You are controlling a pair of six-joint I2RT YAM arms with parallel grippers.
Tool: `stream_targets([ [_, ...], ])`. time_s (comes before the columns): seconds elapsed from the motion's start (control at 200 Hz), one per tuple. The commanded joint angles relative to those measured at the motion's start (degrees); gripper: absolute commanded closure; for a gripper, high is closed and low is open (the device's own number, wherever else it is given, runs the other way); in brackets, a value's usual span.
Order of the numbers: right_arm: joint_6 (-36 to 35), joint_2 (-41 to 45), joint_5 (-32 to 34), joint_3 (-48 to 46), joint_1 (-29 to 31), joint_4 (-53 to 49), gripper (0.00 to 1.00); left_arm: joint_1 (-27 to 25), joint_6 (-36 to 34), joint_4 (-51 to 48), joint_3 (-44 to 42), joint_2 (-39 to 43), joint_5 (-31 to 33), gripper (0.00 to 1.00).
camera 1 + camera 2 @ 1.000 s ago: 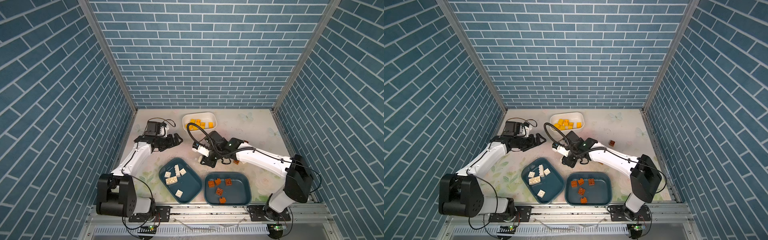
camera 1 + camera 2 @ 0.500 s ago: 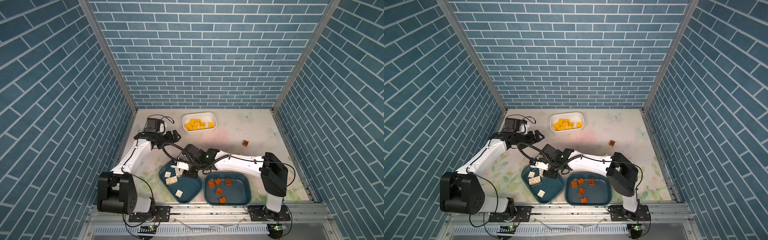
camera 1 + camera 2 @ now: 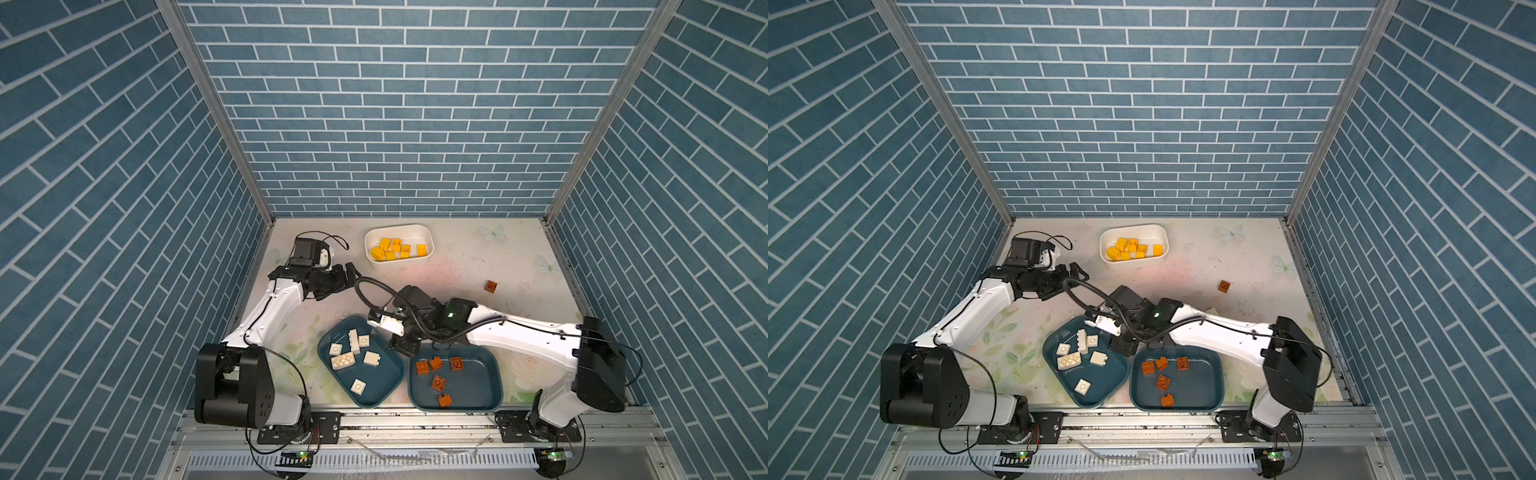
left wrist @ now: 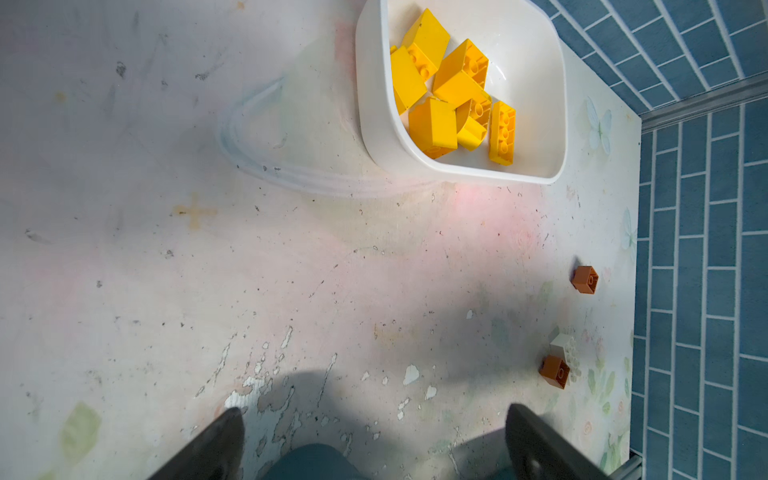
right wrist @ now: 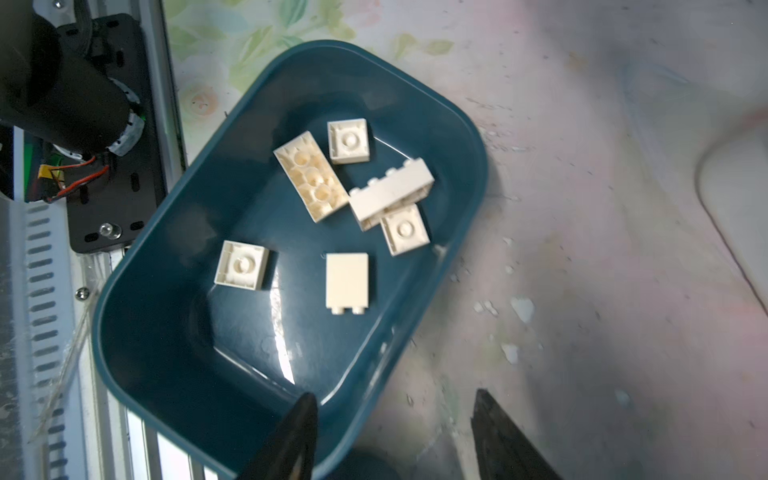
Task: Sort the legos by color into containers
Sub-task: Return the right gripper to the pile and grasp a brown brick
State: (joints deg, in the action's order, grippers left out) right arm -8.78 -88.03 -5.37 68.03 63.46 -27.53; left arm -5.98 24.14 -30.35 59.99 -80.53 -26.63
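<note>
Inside the teal tub (image 3: 384, 384) six cream bricks (image 5: 311, 182) lie loose, a long one propped on a square one. The right gripper (image 5: 394, 395) hangs over that tub's rim, jaws parted with nothing between them, the bricks well clear of its tips. Just beside the tub sits a second teal tub (image 3: 478, 386) holding five brown-orange bricks (image 3: 438, 382). Well beyond it, a white tub (image 3: 430, 241) holds yellow bricks (image 3: 390, 249). The left gripper (image 4: 374, 411) hovers between the two over bare worktop (image 3: 457, 266), spread wide and empty. A lone brown brick (image 3: 491, 286) lies well apart from the tub. Only the left wrist view shows a second brown brick (image 4: 555, 372) touching a stray cream brick (image 4: 563, 345). In both top views the right arm (image 3: 519, 336) covers that pair.
</note>
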Motion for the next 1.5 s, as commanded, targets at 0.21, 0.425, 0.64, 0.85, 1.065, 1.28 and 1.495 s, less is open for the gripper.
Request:
stream_targets([
  [0.21, 10.33, 13.63, 6.01, -5.88, -17.99, -14.84, 0.38, 0.26, -1.95, -1.98, -3.00, 3.87, -2.75, 0.00],
  [0.425, 17.88, 12.45, 6.62, -8.67, -26.72, -18.26, 0.40, 0.26, -2.67, -1.99, -4.26, 4.25, -3.41, 0.00],
  [0.64, 40.43, 9.99, 5.83, -14.65, -28.57, -13.19, 0.41, 0.26, -2.53, -1.39, -4.44, 3.36, -3.70, 0.00],
  [0.85, 53.06, 6.93, 7.69, -18.83, -28.59, -7.38, 0.41, 0.29, -2.38, -0.83, -4.00, 2.10, -3.87, 0.00],
  [1.065, 53.49, 1.21, 9.06, -18.02, -28.96, -4.58, 0.41, 0.27, -2.79, -1.02, -4.18, 1.51, -3.80, 0.00],
  [1.28, 53.95, -2.73, 9.58, -16.83, -29.61, -2.50, 0.41, 0.26, -3.63, -1.62, -4.35, 1.69, -3.36, 0.00],
  [1.495, 52.71, -6.03, 11.13, -14.48, -30.74, -2.25, 0.43, 0.26, -3.85, -1.56, -4.62, 1.12, -3.62, 0.00],
])
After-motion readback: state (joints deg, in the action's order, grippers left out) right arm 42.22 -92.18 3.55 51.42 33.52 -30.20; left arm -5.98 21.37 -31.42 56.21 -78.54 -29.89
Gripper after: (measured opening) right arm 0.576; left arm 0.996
